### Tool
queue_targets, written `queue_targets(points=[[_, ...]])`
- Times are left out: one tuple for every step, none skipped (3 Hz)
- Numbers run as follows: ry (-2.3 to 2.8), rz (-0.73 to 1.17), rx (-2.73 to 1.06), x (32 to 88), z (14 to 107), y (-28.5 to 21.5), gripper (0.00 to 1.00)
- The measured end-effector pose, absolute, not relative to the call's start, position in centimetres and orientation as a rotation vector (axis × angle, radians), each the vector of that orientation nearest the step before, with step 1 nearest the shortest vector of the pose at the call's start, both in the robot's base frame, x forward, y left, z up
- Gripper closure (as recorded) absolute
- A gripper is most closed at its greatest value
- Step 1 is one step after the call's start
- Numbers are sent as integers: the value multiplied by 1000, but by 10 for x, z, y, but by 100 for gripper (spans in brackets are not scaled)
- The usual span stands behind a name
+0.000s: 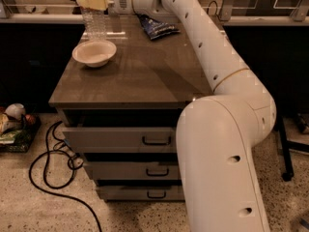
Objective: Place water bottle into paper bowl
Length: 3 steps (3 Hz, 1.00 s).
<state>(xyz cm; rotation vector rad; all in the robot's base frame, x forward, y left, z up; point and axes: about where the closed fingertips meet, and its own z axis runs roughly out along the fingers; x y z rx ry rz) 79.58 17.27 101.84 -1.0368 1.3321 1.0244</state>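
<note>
Clear water bottle [95, 25] is upright behind paper bowl [94, 53], gripper [91, 0] clamped on its top.

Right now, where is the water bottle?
The water bottle is top left in the camera view, gripped at its top by the hand, just behind the paper bowl.

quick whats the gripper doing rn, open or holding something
Gripper: closed on the upper part of the water bottle, holding it upright just behind the paper bowl.
</note>
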Motion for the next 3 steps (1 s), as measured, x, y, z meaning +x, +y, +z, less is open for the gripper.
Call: queue_targets(points=[[1314, 1053, -1033, 797, 1006, 179, 100], [1305, 1066, -1049, 795, 994, 182, 100], [1309, 1061, -1072, 793, 986, 181, 100]])
